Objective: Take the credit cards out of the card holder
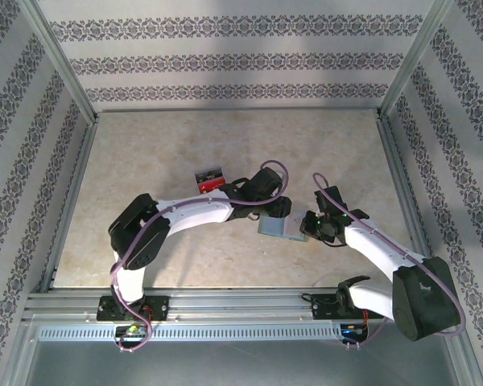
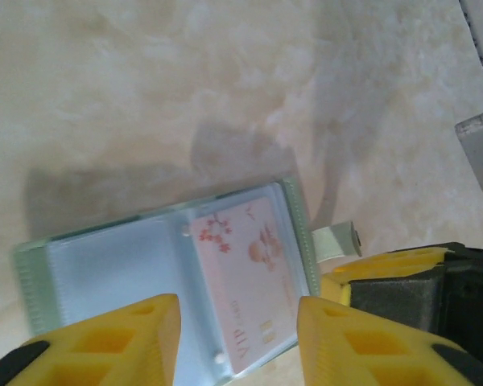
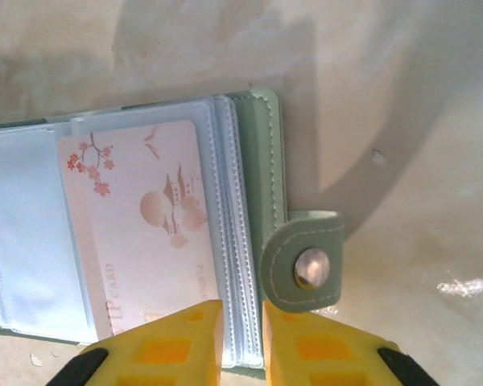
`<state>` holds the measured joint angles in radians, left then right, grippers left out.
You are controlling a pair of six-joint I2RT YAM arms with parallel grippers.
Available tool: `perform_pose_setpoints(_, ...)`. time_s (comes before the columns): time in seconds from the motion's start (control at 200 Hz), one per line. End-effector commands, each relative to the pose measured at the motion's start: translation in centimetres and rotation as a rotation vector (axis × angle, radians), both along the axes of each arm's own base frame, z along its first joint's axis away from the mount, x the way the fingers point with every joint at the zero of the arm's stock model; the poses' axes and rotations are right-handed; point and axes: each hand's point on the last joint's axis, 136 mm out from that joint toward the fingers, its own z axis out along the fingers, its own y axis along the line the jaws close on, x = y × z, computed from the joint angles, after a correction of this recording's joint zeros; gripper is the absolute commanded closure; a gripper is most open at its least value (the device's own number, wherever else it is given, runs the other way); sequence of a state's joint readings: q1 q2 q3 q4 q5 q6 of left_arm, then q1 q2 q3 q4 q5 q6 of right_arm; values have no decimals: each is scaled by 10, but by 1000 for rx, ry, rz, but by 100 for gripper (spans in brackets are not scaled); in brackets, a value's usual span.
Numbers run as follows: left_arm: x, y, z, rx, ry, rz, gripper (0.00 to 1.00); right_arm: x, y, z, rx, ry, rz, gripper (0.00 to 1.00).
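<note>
Both arms bent inward at table [image 1: 145, 161] centre: left gripper [image 2: 237, 310] parted over one open card holder [image 2: 105, 265]; right gripper [image 3: 241, 318] slightly parted at its right edge. One pink card [image 3: 137, 225] inside.

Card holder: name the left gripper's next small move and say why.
Probably lower the left gripper onto the edge of the pink card: it lies sleeved in the open card holder below the open fingers, with the right gripper at the holder's rim.
</note>
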<state>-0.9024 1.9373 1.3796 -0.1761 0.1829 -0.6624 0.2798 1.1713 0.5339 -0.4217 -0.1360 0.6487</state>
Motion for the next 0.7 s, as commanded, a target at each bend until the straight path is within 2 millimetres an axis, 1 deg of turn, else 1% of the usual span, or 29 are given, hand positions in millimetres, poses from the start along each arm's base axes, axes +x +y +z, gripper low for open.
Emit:
perform_pose_setpoints(0.0,-14,-17,-8,-42,81,-50,60,2,-5,5,-48,-27,8,82)
perform_pose_setpoints(0.125,-15,-18,-16,-46,115,-41,60,4,-1,12,-22,-53,7,83)
perform_pose_setpoints(0.195,-16,-20,-22,-57,148,-31,60,8,6,13,11,-65,18,89)
perform_pose_setpoints(0.24,-16,-19,-27,-65,171,-19,61,9,10,11,25,-65,25,90)
perform_pose_setpoints(0.435,-11,-16,-39,-78,215,18,62,18,20,-6,63,-44,32,91)
perform_pose_setpoints(0.525,-11,-16,-43,-73,220,21,61,21,23,-11,69,-31,38,91)
perform_pose_setpoints(0.59,-11,-17,-51,-60,236,23,59,23,24,-14,71,-26,42,91)
perform_pose_setpoints(0.695,-11,-16,-61,-55,257,35,52,24,25,-17,71,-19,43,91)
